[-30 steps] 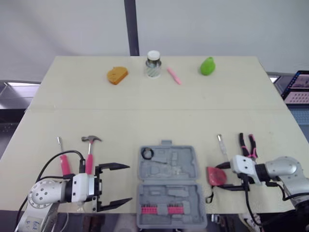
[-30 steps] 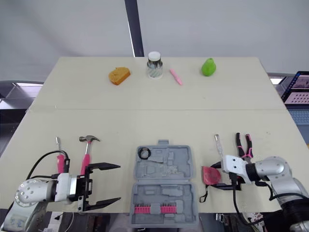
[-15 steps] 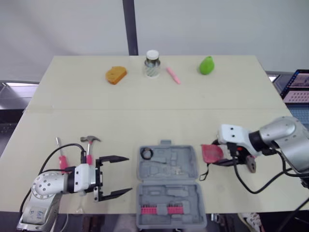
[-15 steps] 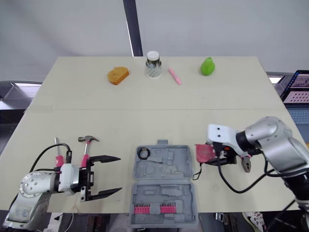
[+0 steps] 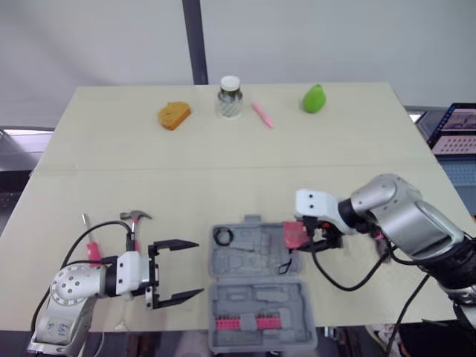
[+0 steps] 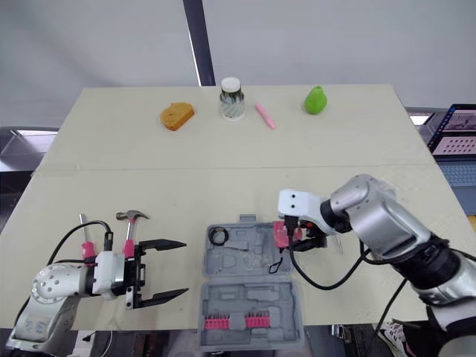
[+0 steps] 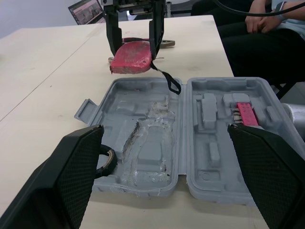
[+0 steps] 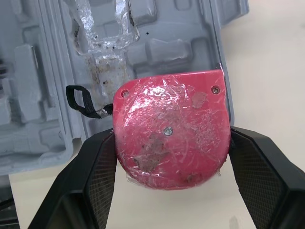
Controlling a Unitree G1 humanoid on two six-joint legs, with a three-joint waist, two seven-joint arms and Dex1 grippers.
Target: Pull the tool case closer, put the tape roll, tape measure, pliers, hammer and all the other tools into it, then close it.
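Note:
The grey tool case (image 5: pixel 260 286) lies open near the table's front edge, with a black tape roll (image 5: pixel 225 236) in its far left pocket. My right gripper (image 5: pixel 303 236) is shut on the red tape measure (image 8: pixel 171 138) and holds it just over the case's far right corner. The measure's black strap (image 7: pixel 169 82) dangles into the tray. My left gripper (image 5: pixel 177 274) stands open, empty, just left of the case. Behind it lie the pink-handled hammer (image 5: pixel 134 223) and a pink screwdriver (image 5: pixel 93 249). My right arm covers the table right of the case.
Along the far edge sit an orange piece (image 5: pixel 174 115), a jar (image 5: pixel 230 97), a pink pen (image 5: pixel 260 115) and a green pear shape (image 5: pixel 314 98). Pink bits (image 5: pixel 248 322) sit in the case's near half. A person (image 7: pixel 267 28) sits beyond the table's front edge.
My right arm has lifted the tape measure off the table right of the case and carried it left, over the case's far right corner. The left gripper has barely moved.

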